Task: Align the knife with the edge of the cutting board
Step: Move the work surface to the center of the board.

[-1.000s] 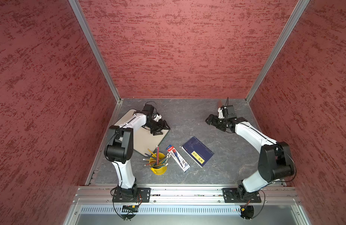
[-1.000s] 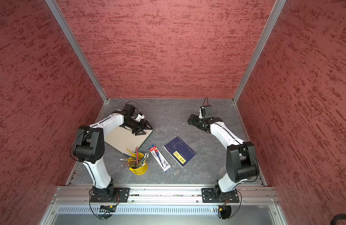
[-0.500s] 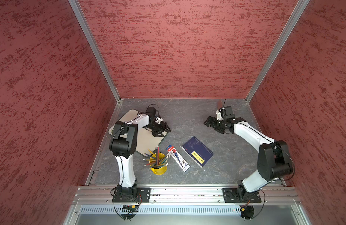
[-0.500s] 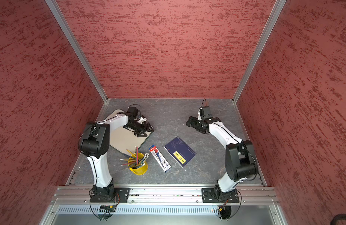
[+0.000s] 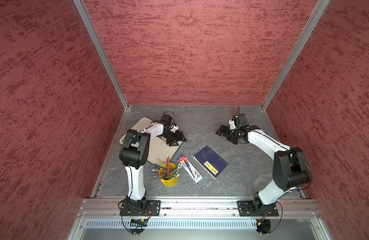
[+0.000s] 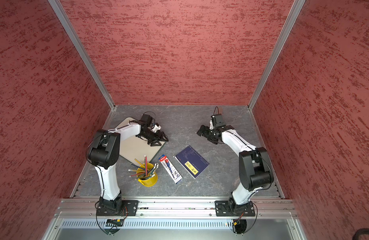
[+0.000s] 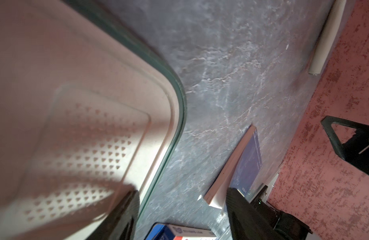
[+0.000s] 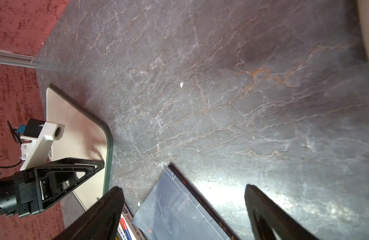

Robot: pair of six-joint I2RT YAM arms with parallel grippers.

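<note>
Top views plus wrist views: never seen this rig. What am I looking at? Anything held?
A left arm and a right arm, both robots, bolted to a front rail. Both top views come from one overhead stereo camera; each wrist view is a camera on an arm's wrist. On the grey table: cutting board, yellow pencil cup, pen pack, blue notebook and, by the back wall, the knife. The left gripper is over the board's corner, the right gripper over bare table; both open, empty.

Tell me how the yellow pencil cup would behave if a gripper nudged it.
The yellow cup looks small and light, so it would probably slide on the tabletop. Its pencils stick out above the rim and splay outward, so a high push may tip it and spill them.
</note>
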